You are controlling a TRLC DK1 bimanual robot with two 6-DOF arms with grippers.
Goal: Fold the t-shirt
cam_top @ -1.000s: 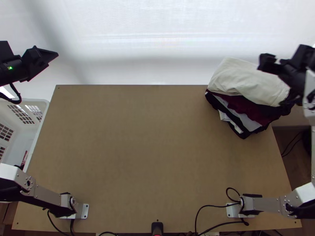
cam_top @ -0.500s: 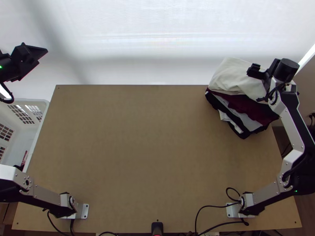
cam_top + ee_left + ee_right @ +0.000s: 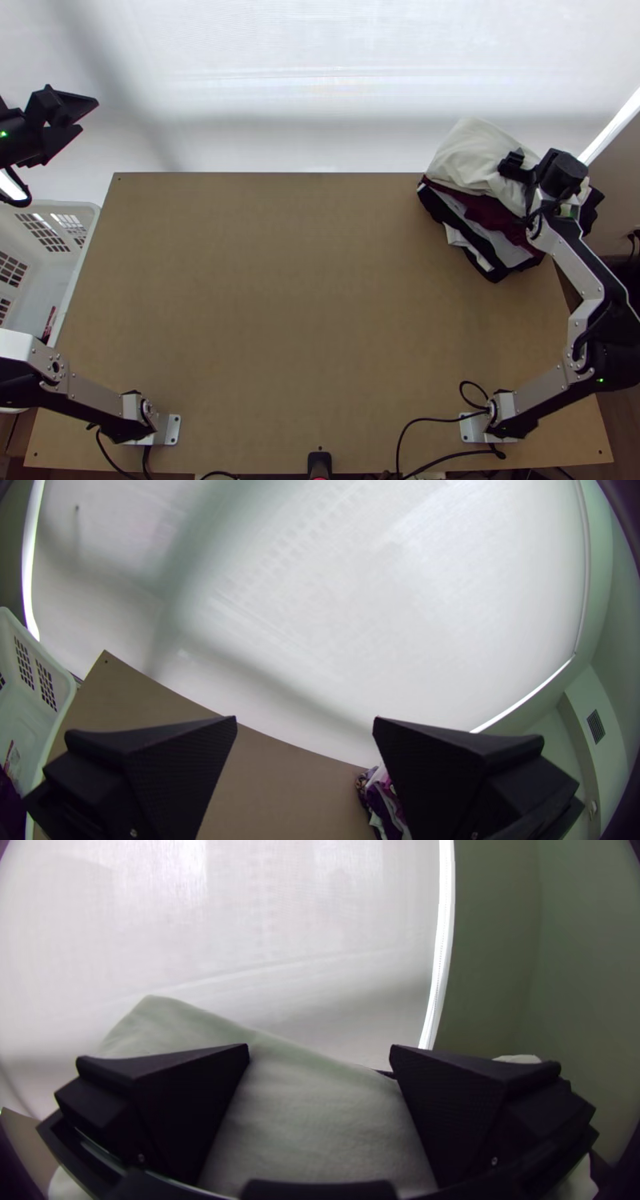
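Right arm (image 3: 588, 280) has just swung in from the right edge of the top view; its fingers (image 3: 180, 1113) now sit over the clothes stack (image 3: 490, 214) at upper right, a little lower in the frame than half a second ago. I read them as wide apart, holding nothing, with pale folded cloth (image 3: 464, 156) showing between them in the right wrist view.

That cloth tops the stack, near the desk's (image 3: 280, 304) far right corner. I take it for the t-shirt, folded and a bit rumpled by the wrist. Folding looks done, so my guess is a tidy or a press comes next; a low pass could drag the top layer askew.

Left arm (image 3: 100, 404) waits out at the left, fingers (image 3: 440, 767) well spread and bare, up beyond the white basket (image 3: 90, 234).
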